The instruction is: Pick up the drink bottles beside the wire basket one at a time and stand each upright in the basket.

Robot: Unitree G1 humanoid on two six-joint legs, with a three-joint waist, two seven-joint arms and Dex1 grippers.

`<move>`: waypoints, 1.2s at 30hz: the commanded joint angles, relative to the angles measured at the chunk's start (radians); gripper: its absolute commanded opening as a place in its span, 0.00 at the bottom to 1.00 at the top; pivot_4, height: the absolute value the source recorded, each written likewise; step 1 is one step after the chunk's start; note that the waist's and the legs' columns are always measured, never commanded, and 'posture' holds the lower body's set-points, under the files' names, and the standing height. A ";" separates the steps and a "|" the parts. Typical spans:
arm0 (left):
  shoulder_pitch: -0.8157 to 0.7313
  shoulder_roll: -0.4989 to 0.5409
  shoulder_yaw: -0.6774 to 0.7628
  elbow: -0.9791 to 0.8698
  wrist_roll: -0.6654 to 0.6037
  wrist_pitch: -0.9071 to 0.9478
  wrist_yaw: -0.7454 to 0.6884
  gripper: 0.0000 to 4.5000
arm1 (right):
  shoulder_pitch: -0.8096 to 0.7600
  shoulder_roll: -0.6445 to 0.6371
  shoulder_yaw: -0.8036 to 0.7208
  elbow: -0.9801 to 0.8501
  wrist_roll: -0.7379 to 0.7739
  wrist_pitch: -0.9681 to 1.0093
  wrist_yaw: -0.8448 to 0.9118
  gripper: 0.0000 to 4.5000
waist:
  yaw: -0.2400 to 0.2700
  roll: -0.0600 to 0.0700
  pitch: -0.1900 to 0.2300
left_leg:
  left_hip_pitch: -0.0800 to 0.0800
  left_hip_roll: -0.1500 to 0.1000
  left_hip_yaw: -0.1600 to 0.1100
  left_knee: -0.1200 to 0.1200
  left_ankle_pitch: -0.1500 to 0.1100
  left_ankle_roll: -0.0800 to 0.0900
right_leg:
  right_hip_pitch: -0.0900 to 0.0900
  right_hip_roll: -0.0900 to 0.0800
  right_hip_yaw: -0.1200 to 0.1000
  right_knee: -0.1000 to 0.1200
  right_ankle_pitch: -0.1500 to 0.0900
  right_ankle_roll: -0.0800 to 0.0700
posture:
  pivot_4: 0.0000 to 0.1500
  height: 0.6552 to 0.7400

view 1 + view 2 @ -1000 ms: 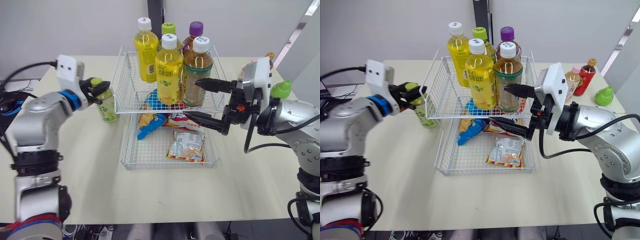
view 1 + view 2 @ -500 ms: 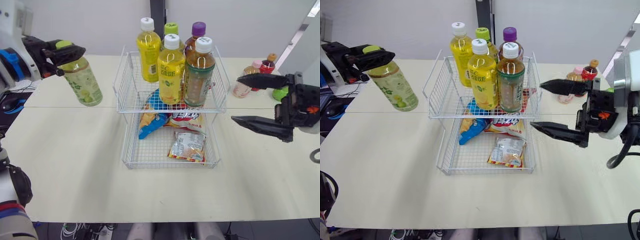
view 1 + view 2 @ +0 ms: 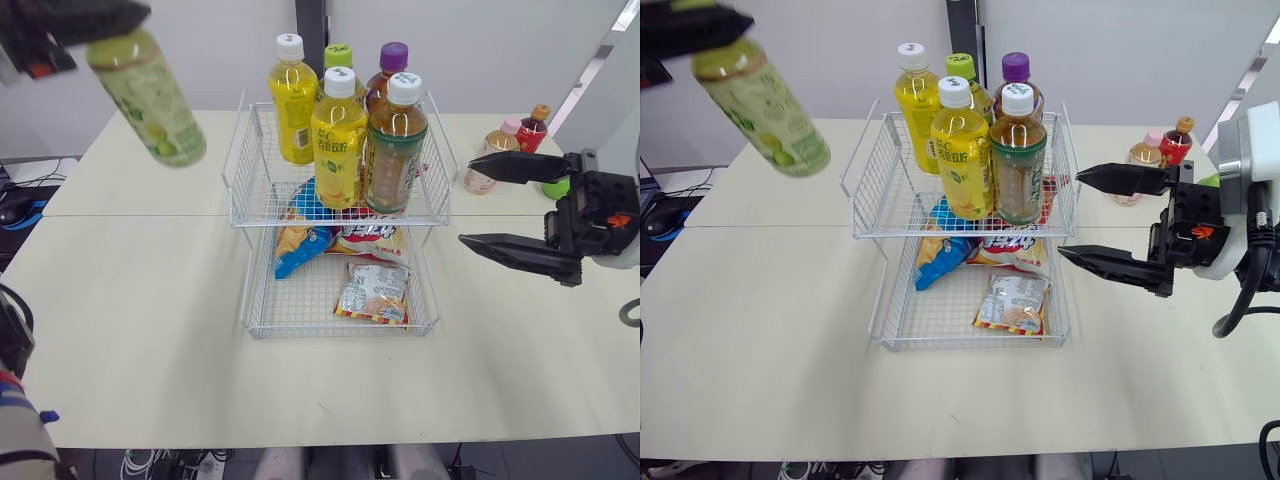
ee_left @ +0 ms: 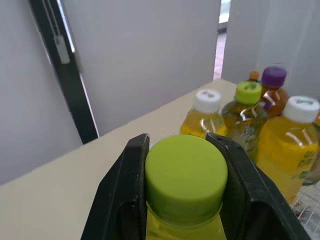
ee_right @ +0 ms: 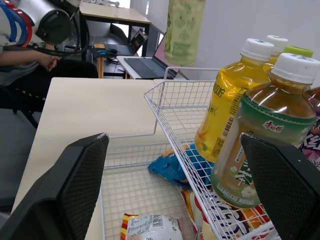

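Note:
High at the left, my left gripper (image 3: pixel 72 22) is shut on the green cap of a pale green drink bottle (image 3: pixel 147 97), which hangs tilted in the air above the table, left of the wire basket (image 3: pixel 250 190). In the left wrist view both fingers (image 4: pixel 125 195) clamp the green cap (image 4: pixel 186 177). The basket's upper tier holds several upright bottles, among them a yellow one (image 3: pixel 338 135) and a brown tea one (image 3: pixel 395 145). My right gripper (image 3: pixel 467 202) is open, empty, just right of the basket at tier height.
Snack packs (image 3: pixel 372 292) lie in the basket's lower tier. On the table behind my right gripper stand a pink-capped bottle (image 3: pixel 487 168), a red bottle (image 3: pixel 531 127) and a green pear-shaped item (image 3: pixel 556 186). A person sits at a desk (image 5: pixel 30 55) beyond the table.
My left gripper has lifted the pale green bottle higher, up to the top left of the head views. The right gripper has moved right, away from the basket's bottles, and stays open.

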 commanded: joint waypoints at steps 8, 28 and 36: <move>-0.271 -0.135 -0.187 0.151 0.098 -0.057 -0.180 0.31 | -0.031 0.023 0.022 -0.007 -0.030 -0.051 -0.047 1.00 | 0.002 0.000 0.000 | 0.000 0.000 0.000 0.000 0.000 0.000 | 0.000 0.000 0.000 0.000 0.000 0.000 | 1.00 1.00; -0.090 -0.339 -0.142 0.166 0.156 -0.181 -0.127 0.31 | -0.042 0.035 0.026 -0.001 -0.058 -0.075 -0.080 1.00 | -0.011 0.000 0.000 | -0.001 0.000 0.000 0.000 0.000 0.000 | -0.002 0.000 0.001 0.000 0.000 0.000 | 1.00 1.00; -0.029 -0.365 -0.145 0.088 0.155 -0.173 -0.099 0.31 | -0.036 0.041 0.020 -0.002 -0.077 -0.087 -0.090 1.00 | -0.011 0.000 0.000 | -0.001 0.000 0.000 0.000 0.000 0.000 | -0.002 0.000 0.001 0.001 0.000 0.000 | 1.00 1.00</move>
